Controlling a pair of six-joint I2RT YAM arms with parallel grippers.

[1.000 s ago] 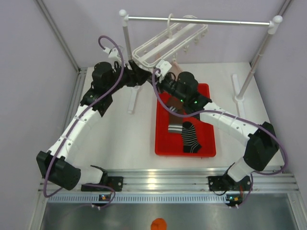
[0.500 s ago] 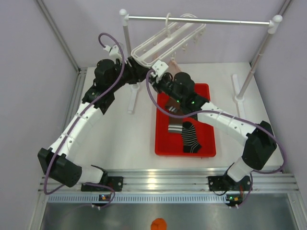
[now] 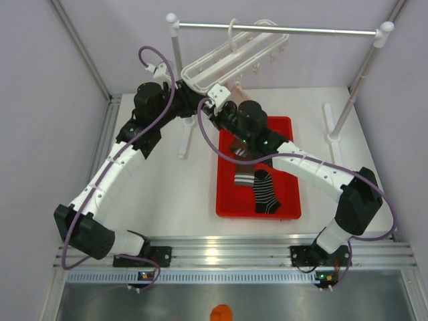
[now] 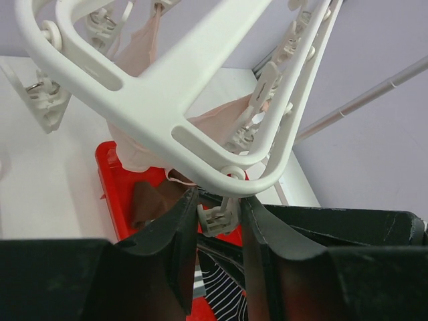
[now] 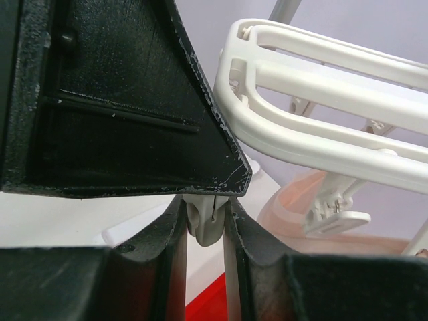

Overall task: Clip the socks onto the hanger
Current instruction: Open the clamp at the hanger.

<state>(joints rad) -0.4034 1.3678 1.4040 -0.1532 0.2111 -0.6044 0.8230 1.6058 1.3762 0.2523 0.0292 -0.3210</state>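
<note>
Between its fingers, the left gripper has squeezed onto a peg of the hanger; the right gripper pinches one too, ready for the socks.

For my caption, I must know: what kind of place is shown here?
Probably a robot laboratory cell, not a home laundry: plain pale lilac panel walls, a silver aluminium rail at the near edge, and a red rectangular plastic tray of striped socks.

Robot lab cell, aluminium frame, plain walls
</note>
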